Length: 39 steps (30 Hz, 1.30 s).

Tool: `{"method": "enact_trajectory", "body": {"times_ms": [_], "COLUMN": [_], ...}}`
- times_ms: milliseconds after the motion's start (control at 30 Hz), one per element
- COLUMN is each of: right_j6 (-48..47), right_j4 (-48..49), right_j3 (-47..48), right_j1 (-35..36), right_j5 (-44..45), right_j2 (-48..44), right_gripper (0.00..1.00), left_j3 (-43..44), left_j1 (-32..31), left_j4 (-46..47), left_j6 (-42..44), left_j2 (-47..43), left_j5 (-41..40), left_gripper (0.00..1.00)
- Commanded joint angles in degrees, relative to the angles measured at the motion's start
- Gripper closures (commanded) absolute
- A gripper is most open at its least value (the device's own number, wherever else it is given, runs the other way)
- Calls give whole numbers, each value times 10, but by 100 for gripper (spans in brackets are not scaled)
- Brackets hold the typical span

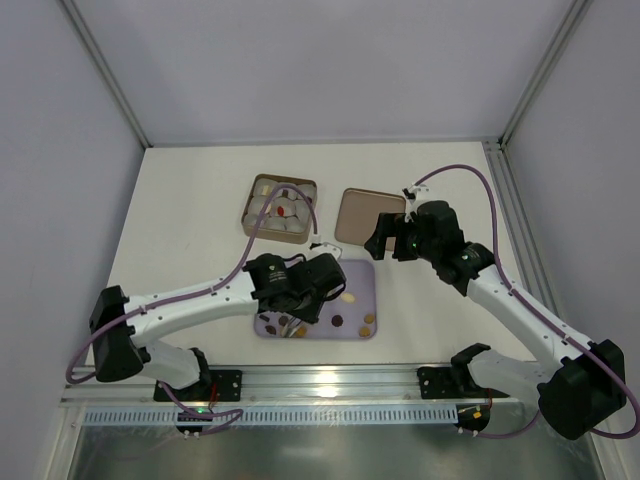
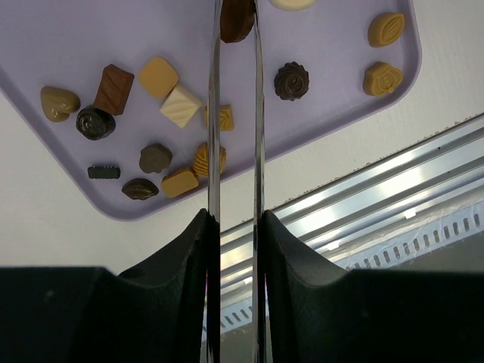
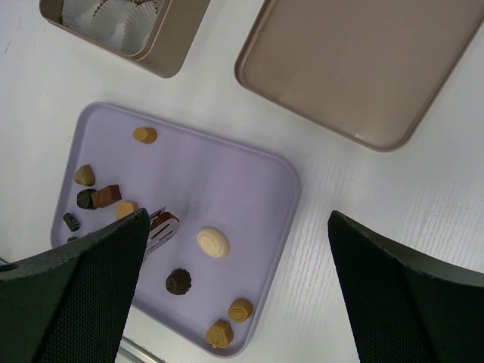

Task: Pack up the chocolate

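I see the left fingers (image 2: 215,60) nearly closed, pinching one dark chocolate piece (image 2: 237,19) above the purple tray (image 2: 318,121), where other pieces (image 2: 181,106) lie. The right fingers (image 3: 91,280) stand wide open, empty.

We're in a robot lab cell.
White table (image 1: 190,210), blank grey panels (image 1: 300,70) in metal framing (image 1: 107,75), arms (image 1: 190,305) bolted to an aluminium rail (image 1: 330,380).

lilac tray (image 3: 234,178); brown, caramel, cream chocolate (image 2: 181,106); tan lid (image 3: 363,64)
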Motion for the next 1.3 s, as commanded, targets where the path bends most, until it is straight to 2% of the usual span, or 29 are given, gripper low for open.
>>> {"method": "enact_trajectory", "body": {"times_ms": [0,300,600,700,933,1267], "right_j6": [3,2,-2,-4,-7,-13], "right_j4": [12,17,20,23,22,21], "right_j3": [11,12,23,29,44,61], "right_j1": [1,1,1,1,1,1], "right_j5": [6,5,-1,-3,-9,-14], "right_j2": [2,8,27,35,57,81], "right_gripper": [0,0,0,0,0,0], "left_j3": [30,65,135,167,223,282], "left_j1": [11,71,204,265,350,386], "left_j4": [-6,-12,-10,-6,33,51], "left_j6": [14,55,131,157,188,201], "left_j2": [-25,-51,-48,-24,61,174], "left_j5": [-13,13,54,63,110,141], "left_gripper": [74,74,73,73,73,74]}}
